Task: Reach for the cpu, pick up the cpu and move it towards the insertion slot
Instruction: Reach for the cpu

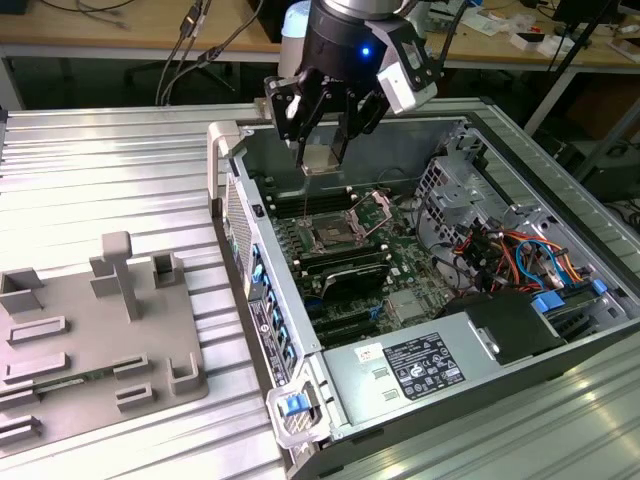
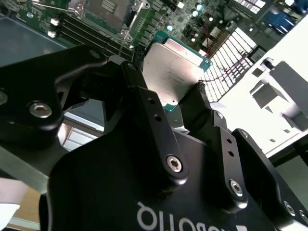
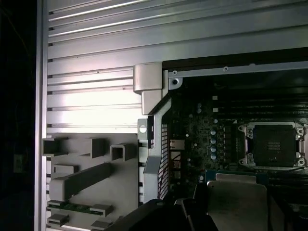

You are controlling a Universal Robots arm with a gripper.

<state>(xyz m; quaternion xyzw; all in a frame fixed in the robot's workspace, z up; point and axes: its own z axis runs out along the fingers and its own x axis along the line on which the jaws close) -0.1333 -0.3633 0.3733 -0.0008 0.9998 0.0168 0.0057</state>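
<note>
Gripper [image 1: 322, 150] fingers [image 2: 144, 103] clamped on cpu [image 2: 174, 72], chip pinched flat between them, hung over open case, just beyond insertion slot [image 1: 333, 236].

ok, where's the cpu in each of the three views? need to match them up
Exterior view: the cpu hangs between the fingers of the gripper, above the open computer case.
Second wrist view: the cpu sits clamped between the black fingers, silvery face toward the camera.
First wrist view: the cpu is beside the case wall.
Shared landmark: the insertion slot, its dark centre uncovered in all three.
</note>
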